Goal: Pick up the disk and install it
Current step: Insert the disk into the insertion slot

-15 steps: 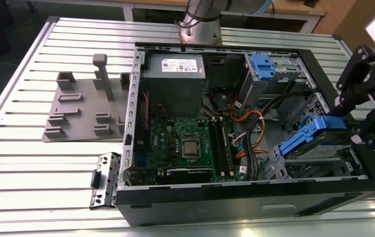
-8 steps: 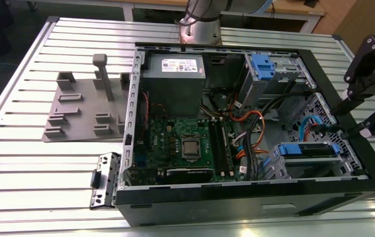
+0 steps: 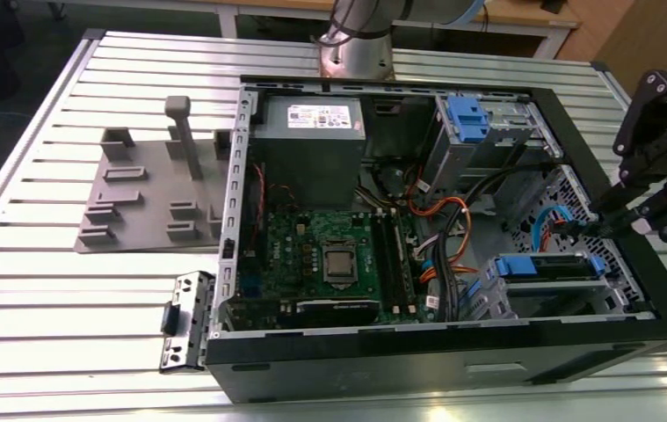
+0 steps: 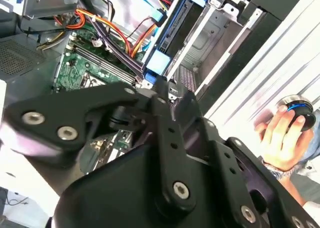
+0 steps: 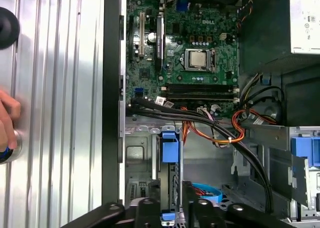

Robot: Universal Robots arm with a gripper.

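Note:
The disk (image 3: 550, 266) stands on edge in the drive bay at the open computer case's corner, on the exterior view's right. Its blue carrier (image 5: 170, 150) runs along the upper edge, and a pale label (image 4: 159, 63) shows at one end. My gripper (image 3: 614, 227) hangs over the case's right wall, above that end of the disk. In both wrist views its black fingers (image 5: 150, 208) are slightly apart and hold nothing.
The case (image 3: 427, 352) holds a green motherboard (image 3: 333, 255), a grey power supply (image 3: 309, 132), orange and black cables (image 5: 220, 133) and a silver cage with a blue latch (image 3: 468, 119). A grey fixture (image 3: 151, 193) and bracket (image 3: 186, 321) lie outside. A hand (image 4: 280, 135) rests on a round controller.

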